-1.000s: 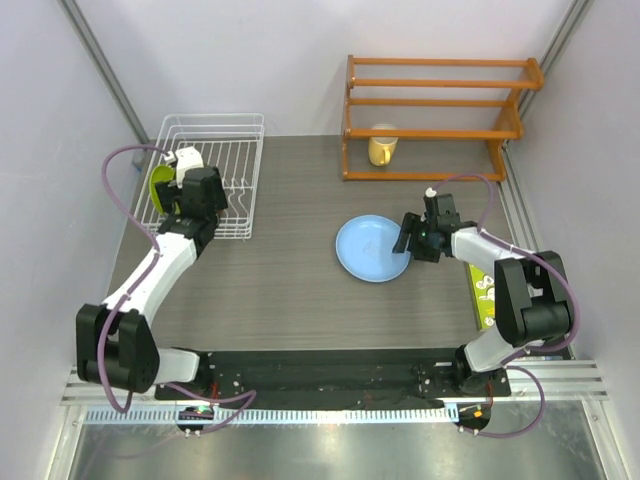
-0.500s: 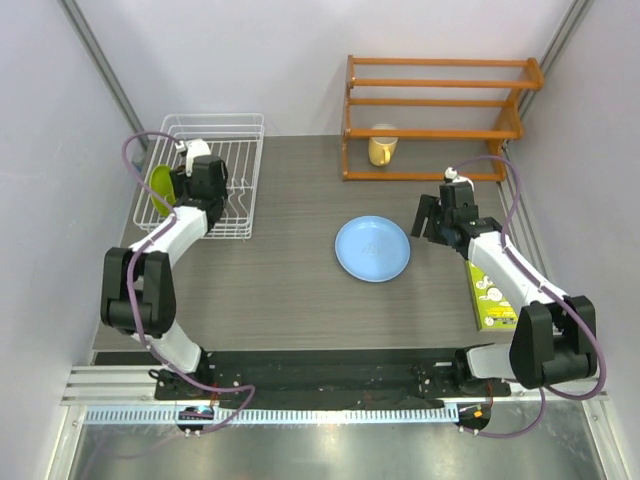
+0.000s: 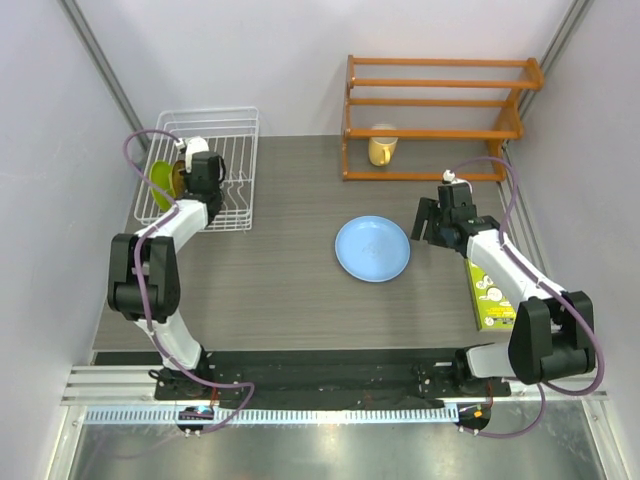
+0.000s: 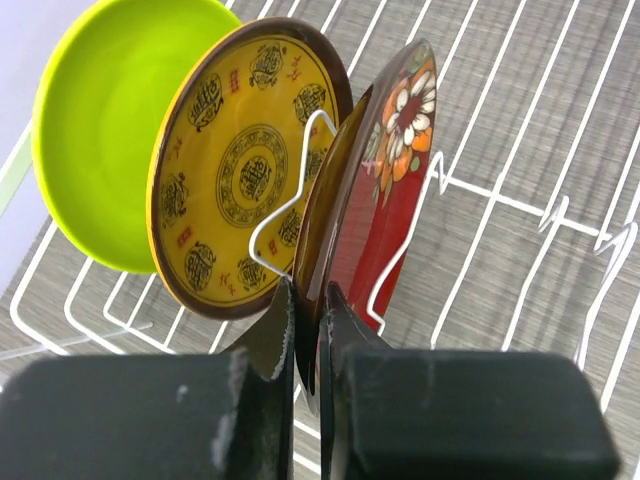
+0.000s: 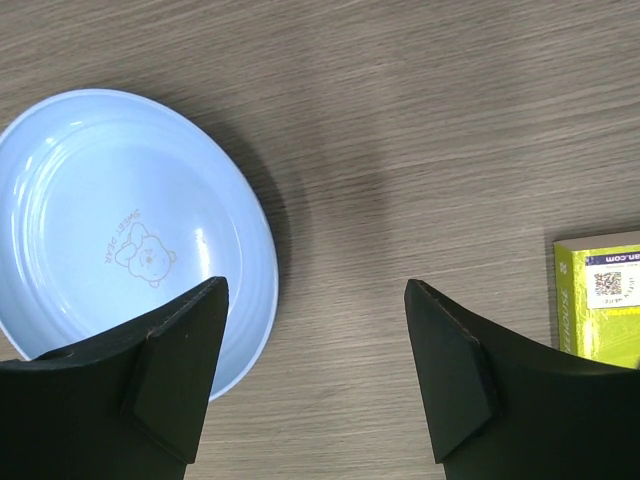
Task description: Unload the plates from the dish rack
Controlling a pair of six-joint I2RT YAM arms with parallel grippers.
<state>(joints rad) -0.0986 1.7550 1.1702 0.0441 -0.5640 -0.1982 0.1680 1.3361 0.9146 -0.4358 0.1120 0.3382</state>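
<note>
The white wire dish rack [image 3: 228,128] stands at the back left and holds three upright plates. In the left wrist view they are a lime green plate [image 4: 100,130], a yellow-orange patterned plate [image 4: 235,175] and a dark red flowered plate [image 4: 395,190]. My left gripper [image 4: 308,297] is inside the rack [image 4: 520,195], shut on the near rim of the dark red plate. From above, the left gripper [image 3: 186,172] sits beside the green plate [image 3: 160,182]. A light blue plate [image 3: 372,249] lies flat mid-table. My right gripper [image 3: 432,222] hovers open just right of it. The blue plate [image 5: 120,230] lies under its left finger.
An orange wooden shelf [image 3: 440,90] at the back right holds a pale yellow mug [image 3: 380,149]. A lime green box [image 3: 492,297] lies along the right edge, its corner [image 5: 600,295] showing near my right fingers. Grey walls close both sides.
My left gripper reached deeper into the rack and closed on the dark red plate's rim. My right arm drew back rightward off the blue plate, then held still.
</note>
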